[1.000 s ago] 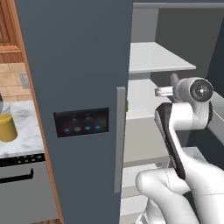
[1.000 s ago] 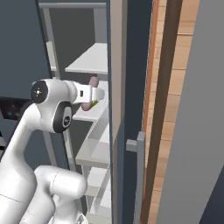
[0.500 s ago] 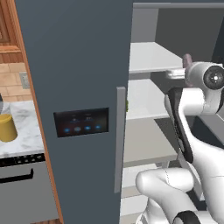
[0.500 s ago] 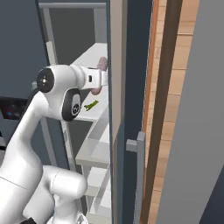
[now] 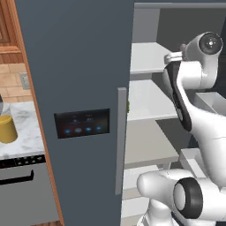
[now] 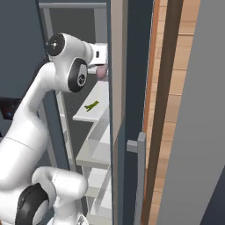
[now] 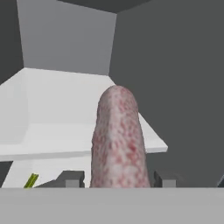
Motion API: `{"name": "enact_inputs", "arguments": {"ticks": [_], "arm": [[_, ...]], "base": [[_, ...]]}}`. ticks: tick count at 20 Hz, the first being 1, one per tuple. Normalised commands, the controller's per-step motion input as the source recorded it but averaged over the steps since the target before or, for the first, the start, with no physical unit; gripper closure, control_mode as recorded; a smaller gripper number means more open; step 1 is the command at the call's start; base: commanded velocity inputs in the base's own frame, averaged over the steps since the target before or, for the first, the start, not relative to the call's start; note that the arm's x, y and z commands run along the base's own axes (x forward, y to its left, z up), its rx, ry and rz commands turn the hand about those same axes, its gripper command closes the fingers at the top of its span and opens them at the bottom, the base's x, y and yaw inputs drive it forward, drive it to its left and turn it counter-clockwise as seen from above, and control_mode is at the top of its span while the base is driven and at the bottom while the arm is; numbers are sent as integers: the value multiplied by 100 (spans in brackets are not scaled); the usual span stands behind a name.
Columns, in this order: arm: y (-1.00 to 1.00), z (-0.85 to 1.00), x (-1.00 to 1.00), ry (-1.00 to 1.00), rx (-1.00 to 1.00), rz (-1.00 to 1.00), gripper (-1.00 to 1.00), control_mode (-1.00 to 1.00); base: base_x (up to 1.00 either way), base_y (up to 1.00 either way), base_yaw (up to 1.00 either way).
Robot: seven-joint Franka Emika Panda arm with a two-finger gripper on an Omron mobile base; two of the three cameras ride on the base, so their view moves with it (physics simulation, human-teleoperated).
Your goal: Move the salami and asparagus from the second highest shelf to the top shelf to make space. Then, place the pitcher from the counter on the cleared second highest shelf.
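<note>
The claw (image 7: 117, 180) is clamped on the salami (image 7: 119, 140), raised level with the top shelf (image 7: 65, 105). Next it should reach in over the shelf's front edge and release; the asparagus (image 6: 92, 106) waits on the second highest shelf (image 6: 99, 114).

Dark grey fridge door (image 5: 79, 88) (touch panel (image 5: 82, 123)) beside wooden cabinets (image 6: 176, 88).

Even, flat rendered light; the dark grey fridge interior (image 7: 175, 87) stays dim, edges soft, slightly blurred.
</note>
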Motion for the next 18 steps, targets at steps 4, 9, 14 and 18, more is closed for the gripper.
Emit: {"name": "enact_inputs", "arguments": {"ticks": [4,9,14,18], "arm": [[-23,-4,68,0,2,2,100,-100],[-23,-32,73,4,0,4,100,-100],[-10,-48,78,7,0,5,100,-100],[-16,-22,78,3,0,5,100,-100]], "base": [[0,0,0],[0,0,0],[0,0,0],[0,0,0]]}}
